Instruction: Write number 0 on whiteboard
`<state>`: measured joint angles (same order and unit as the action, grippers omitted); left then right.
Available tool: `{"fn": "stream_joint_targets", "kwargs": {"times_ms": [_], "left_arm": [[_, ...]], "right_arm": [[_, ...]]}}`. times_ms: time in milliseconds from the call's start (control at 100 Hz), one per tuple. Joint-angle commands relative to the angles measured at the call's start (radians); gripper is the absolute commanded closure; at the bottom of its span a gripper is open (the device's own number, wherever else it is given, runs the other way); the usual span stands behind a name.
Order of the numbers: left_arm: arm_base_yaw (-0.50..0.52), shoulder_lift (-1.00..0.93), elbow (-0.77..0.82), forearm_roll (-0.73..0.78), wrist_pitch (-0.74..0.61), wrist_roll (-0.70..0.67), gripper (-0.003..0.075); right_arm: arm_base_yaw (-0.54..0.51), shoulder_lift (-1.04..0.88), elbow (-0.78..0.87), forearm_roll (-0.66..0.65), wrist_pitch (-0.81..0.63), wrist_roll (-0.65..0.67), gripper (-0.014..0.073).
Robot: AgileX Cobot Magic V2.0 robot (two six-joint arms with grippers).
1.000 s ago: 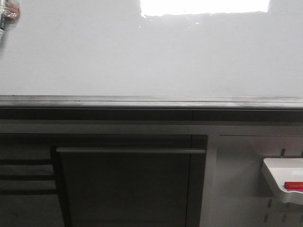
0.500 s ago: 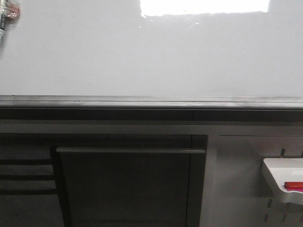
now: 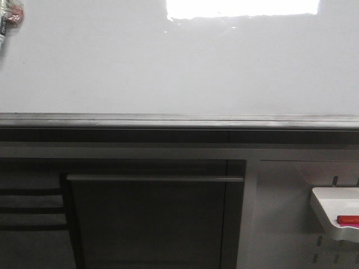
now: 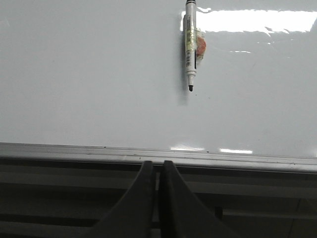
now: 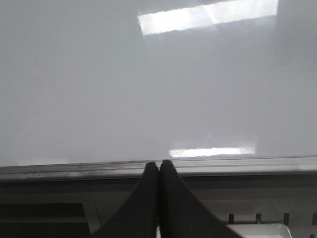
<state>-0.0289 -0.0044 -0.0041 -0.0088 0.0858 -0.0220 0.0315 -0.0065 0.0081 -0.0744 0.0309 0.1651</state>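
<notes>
Front view: the whiteboard (image 3: 179,61) fills the top half, and its grey rail (image 3: 179,120) runs across below it.
Number 0: no drawn mark shows on the board.
Tray: a small white tray (image 3: 331,202) sits low on the right with a red marker (image 3: 348,219) in it.
Left gripper (image 4: 157,171): fingers pressed together, holding nothing, low in front of the rail.
Black marker (image 4: 190,47): stuck upright on the board, tip down.
Right gripper (image 5: 159,171): fingers pressed together, holding nothing.
</notes>
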Motion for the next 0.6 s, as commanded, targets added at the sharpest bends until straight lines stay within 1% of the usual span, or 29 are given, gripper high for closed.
{"fn": "stream_joint_targets", "kwargs": {"times_ms": [0,120,220,310,360,470,590], "left_arm": [[-0.007,-0.023,0.024,0.0,-0.098,-0.01,0.0741],[-0.007,-0.023,0.024,0.0,-0.164,-0.01,0.0741],[-0.007,-0.023,0.022,0.0,-0.264,-0.01,0.0741],[-0.007,-0.023,0.005,0.0,-0.333,-0.01,0.0741],[-0.007,-0.023,-0.02,0.0,-0.333,-0.01,0.0741],[-0.007,-0.017,-0.111,0.0,-0.285,-0.01,0.0741],[-0.007,0.038,-0.259,-0.007,-0.189,-0.01,0.0741]], "right_arm": [[-0.007,-0.017,0.015,-0.012,-0.087,-0.005,0.0666],[-0.007,-0.017,0.013,-0.016,-0.142,-0.005,0.0666],[-0.007,-0.017,0.003,-0.016,-0.21,-0.005,0.0666],[-0.007,-0.015,-0.037,-0.016,-0.199,-0.005,0.0666],[-0.007,-0.013,-0.08,-0.009,-0.166,-0.005,0.0666],[-0.007,-0.013,-0.183,-0.005,-0.062,-0.005,0.0666],[-0.007,0.018,-0.319,-0.005,0.04,-0.005,0.0666]]}}
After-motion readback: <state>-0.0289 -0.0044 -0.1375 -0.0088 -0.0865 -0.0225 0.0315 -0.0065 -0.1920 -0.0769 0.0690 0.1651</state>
